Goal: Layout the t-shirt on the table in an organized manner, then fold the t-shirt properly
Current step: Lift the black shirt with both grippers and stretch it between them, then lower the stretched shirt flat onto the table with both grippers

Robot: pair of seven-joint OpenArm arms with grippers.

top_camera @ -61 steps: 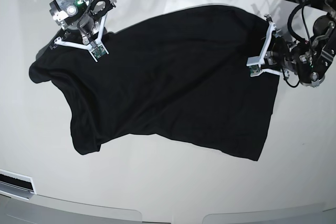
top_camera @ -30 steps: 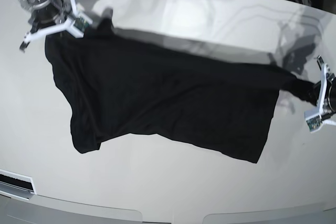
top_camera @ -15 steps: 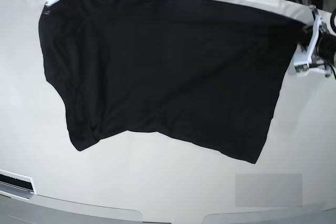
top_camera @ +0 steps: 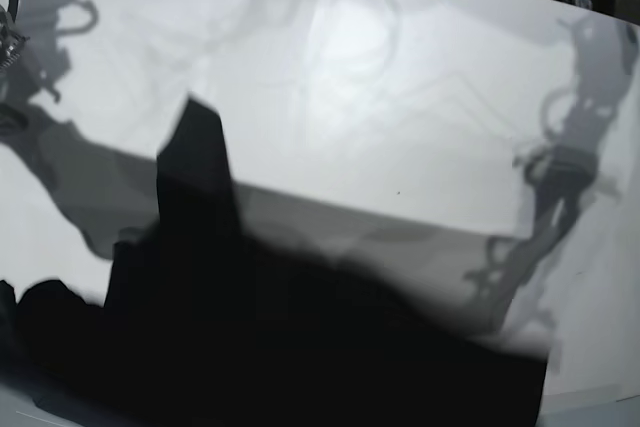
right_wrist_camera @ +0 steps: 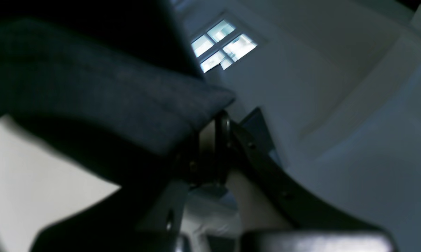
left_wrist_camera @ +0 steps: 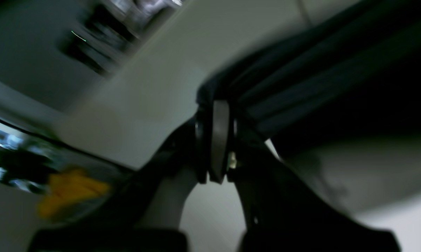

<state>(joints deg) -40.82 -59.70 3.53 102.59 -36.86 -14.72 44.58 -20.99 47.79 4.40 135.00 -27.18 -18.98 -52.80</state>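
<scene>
Lifted since earlier — t-shirt (top_camera: 300, 347) hoisted above table (top_camera: 400, 97), both fingers (left_wrist_camera: 220, 140) clamped on its edge.

The left end effector (left_wrist_camera: 215, 115) is clamped tight on a bunched edge of the black t-shirt (left_wrist_camera: 318, 80), whose folds stretch away up and to its right. Pale counter (left_wrist_camera: 154, 80) lies behind it; a blurred yellow shape (left_wrist_camera: 70, 192) sits down to its left.
</scene>
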